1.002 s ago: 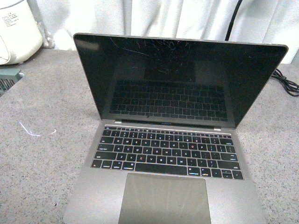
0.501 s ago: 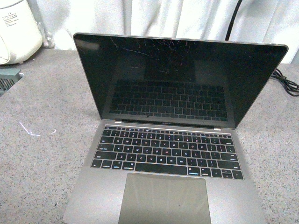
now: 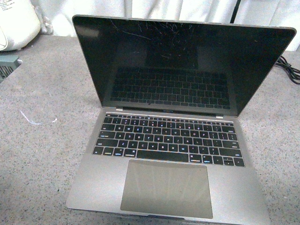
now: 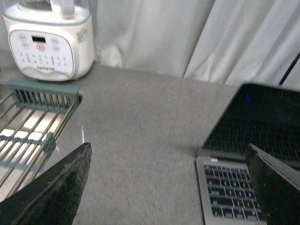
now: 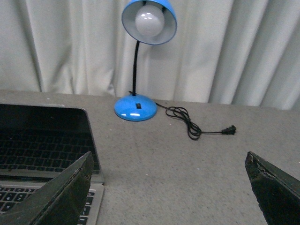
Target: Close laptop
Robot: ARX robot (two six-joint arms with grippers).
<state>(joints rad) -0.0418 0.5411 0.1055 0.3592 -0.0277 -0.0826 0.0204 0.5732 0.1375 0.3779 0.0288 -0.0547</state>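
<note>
The laptop (image 3: 168, 136) stands open in the middle of the grey table, its scratched black screen upright and tilted a little back, black keys and large trackpad facing me. No gripper shows in the front view. My left gripper (image 4: 168, 176) is open and empty, above the table beside the laptop's left edge (image 4: 229, 164). My right gripper (image 5: 168, 180) is open and empty, above the table beside the laptop's right edge (image 5: 47, 140). Neither touches the laptop.
A white kitchen appliance (image 4: 47, 40) and a grey-green wire rack (image 4: 33, 122) stand at the far left. A blue desk lamp (image 5: 140, 61) with a black cord (image 5: 192, 124) stands at the far right. White curtains hang behind the table.
The front view has shifted: the laptop sits higher in the picture and its front edge now shows. The laptop's screen is as open as before.
</note>
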